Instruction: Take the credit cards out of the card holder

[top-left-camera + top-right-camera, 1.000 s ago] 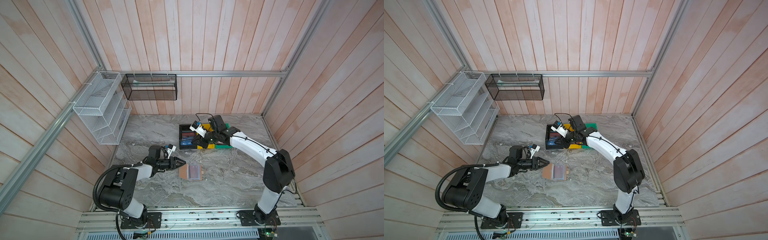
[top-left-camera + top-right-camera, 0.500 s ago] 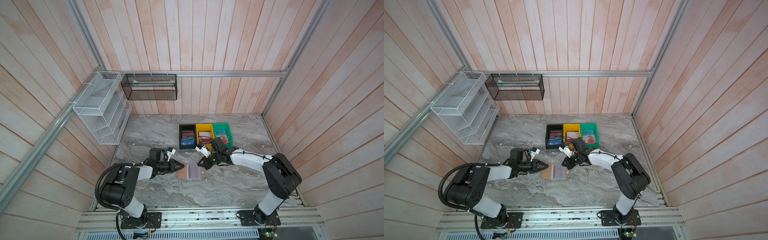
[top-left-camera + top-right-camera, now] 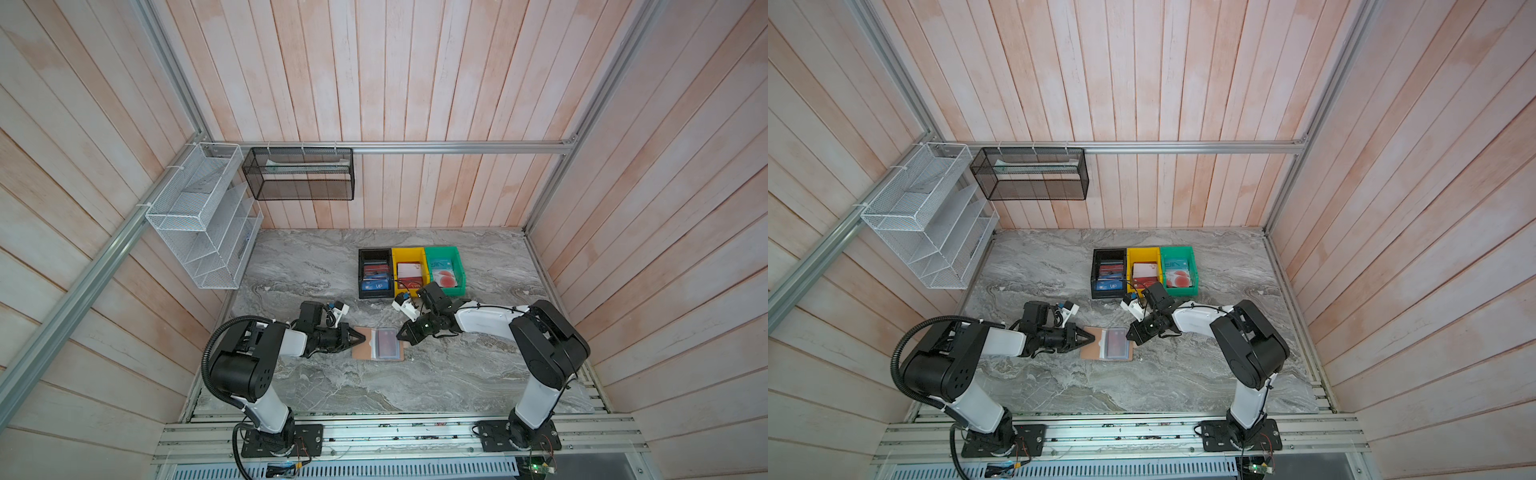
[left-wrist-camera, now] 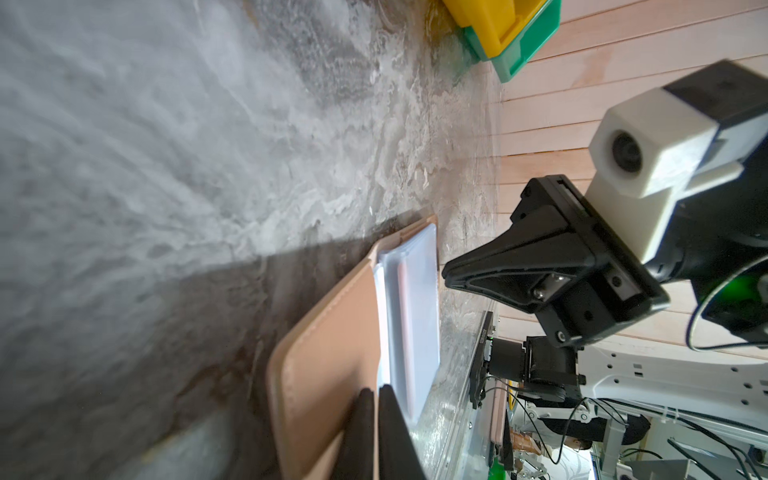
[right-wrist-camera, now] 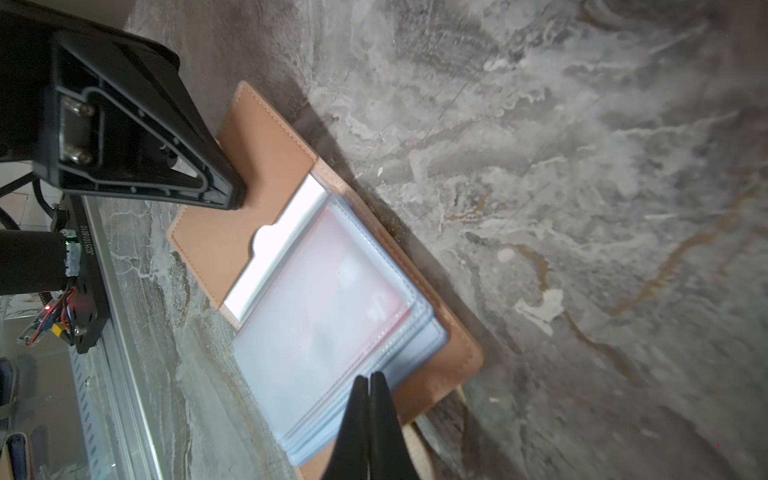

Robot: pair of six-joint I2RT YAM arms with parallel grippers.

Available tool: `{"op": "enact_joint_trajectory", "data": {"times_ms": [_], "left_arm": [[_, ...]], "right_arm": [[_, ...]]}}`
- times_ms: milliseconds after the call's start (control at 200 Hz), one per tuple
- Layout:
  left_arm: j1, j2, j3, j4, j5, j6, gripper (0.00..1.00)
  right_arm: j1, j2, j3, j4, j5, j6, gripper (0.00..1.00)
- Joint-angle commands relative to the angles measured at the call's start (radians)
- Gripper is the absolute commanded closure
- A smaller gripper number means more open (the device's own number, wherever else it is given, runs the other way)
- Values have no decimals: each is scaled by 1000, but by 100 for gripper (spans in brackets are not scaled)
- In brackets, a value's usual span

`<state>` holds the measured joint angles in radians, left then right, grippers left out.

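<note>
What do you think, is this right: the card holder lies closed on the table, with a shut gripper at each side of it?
Not closed: the card holder lies open, its clear sleeve pages showing, as the right wrist view shows. The rest holds.

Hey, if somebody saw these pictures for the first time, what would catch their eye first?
Probably the open tan card holder mid-table, with the shut left gripper and shut right gripper pointing at it from opposite sides. Farther back sits a bright row: black bin, yellow bin, green bin, each holding cards.
</note>
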<state>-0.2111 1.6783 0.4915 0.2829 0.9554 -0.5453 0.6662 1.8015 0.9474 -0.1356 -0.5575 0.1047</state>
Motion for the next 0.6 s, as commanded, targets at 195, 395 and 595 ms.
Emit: {"op": "enact_joint_trajectory", "data": {"times_ms": [195,395,595], "left_arm": [[6,16,5,-20,-25,28,92],[6,25,5,-25,-28,32,93],[15,1,10,-62,-33,34,94]], "right_arm": [[42,69,41,-18,25,0,100],[55,79,78,-51,48,-5,100],[65,63,105,-90,84,-18,100]]}}
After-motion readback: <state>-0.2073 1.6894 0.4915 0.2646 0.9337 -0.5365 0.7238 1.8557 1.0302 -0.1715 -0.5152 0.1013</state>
